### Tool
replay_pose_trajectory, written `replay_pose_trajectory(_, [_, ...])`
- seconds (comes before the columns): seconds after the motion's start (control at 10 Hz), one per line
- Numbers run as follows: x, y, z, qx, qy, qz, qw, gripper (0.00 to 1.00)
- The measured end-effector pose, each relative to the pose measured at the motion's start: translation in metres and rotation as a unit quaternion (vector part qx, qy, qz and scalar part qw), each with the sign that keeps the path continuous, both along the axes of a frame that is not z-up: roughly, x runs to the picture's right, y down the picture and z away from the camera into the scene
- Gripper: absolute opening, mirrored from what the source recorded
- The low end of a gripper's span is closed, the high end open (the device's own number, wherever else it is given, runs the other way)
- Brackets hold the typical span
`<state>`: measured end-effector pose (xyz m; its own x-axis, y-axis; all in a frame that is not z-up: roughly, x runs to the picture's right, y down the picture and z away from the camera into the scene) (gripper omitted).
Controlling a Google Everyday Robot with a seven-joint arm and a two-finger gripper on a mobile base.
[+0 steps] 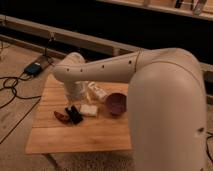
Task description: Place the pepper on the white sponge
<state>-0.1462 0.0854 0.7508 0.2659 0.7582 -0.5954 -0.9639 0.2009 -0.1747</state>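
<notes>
reaching in from the right of the camera view, a large cream arm (150, 75) is bent over a wooden counter (75, 142), with its wrist turned down toward the counter's left half. the gripper (74, 115) is seen as a pale shape high over the wood, just below the wrist. whether it is released or clenched cannot be told. the pepper (60, 116) is found lying on the counter at a black item's 9 o'clock, just beside it; contact between them cannot be judged. the white sponge (89, 110) is set flat on the wood at the black item's 2 o'clock, just beside it and apart from the pepper. a purple bowl (116, 104) is placed near the sponge, at its 3 o'clock. a narrower white item (98, 92) with markings is laid at the sponge's 12 o'clock. on the floor (20, 110), at the counter's 10 o'clock, dark cables (10, 85) and a small dark box (34, 68) are seen.
</notes>
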Motion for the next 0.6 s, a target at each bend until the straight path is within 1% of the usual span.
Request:
replay_pose_trajectory(0.1, [-0.013,-0.002,0.009,0.006,-0.018,-0.021,0.9996,0.65])
replay_pose_trajectory(0.2, [-0.031,-0.004,0.018,0.012,-0.042,-0.049,0.9978,0.65])
replay_pose_trajectory(0.4, [-0.063,-0.003,0.031,0.021,-0.092,-0.105,0.9899,0.65])
replay_pose_trajectory(0.6, [-0.085,0.006,0.043,0.023,-0.134,-0.148,0.9795,0.65])
